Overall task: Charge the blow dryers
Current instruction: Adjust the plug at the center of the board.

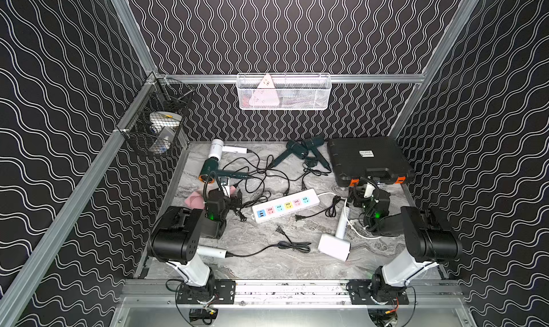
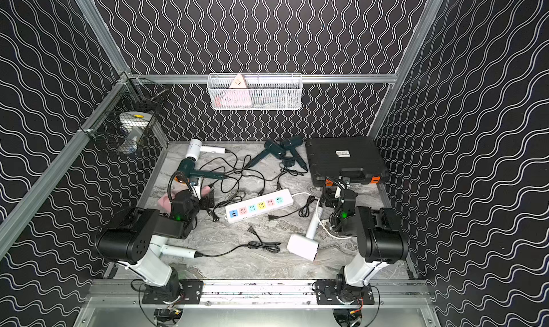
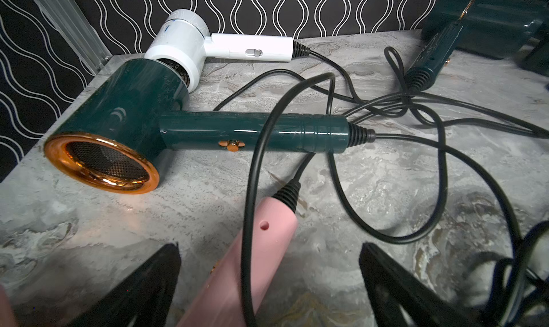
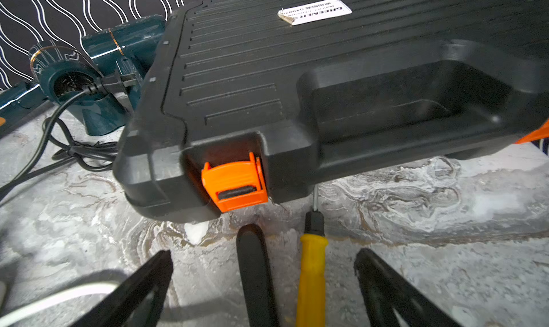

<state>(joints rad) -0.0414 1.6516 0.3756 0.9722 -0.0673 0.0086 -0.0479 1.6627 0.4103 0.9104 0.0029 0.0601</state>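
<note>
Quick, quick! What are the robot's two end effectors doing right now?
Left end effector: open, holding nothing; the pink blow dryer lies between its jaws.
Right end effector: open, holding nothing; a yellow screwdriver lies between its jaws.

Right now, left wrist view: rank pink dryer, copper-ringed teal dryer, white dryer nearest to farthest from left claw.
1. Pink dryer: handle inside the open left claw.
2. Copper-ringed teal dryer: just beyond it.
3. White dryer: farthest, behind the teal one.

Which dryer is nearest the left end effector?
The pink dryer: its handle lies between the open jaws of the left end effector. It is the only pink one, and every other dryer lies farther away.
</note>
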